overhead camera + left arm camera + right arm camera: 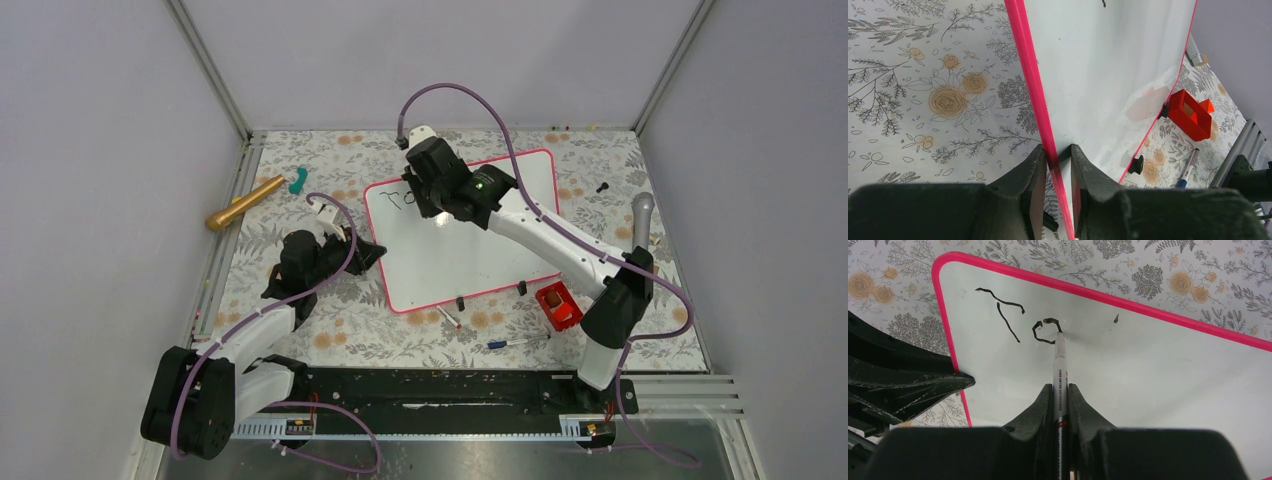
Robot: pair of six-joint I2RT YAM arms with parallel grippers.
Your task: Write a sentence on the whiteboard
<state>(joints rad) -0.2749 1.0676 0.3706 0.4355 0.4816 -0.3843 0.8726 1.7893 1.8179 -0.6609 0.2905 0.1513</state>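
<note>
Closing the sentence's [1008,322] second letter comes next: your right gripper [1060,390] clasps the marker [1060,365], left gripper [1058,152] clamps the whiteboard's [470,255] nine-o'clock edge.

Robot lab cell: plain grey walls [100,150], aluminium frame posts [209,70], floral-covered table [400,345]

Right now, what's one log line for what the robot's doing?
left end effector: clamps whiteboard edge | right end effector: grips marker, tip on board | sentence: barely begun
</note>
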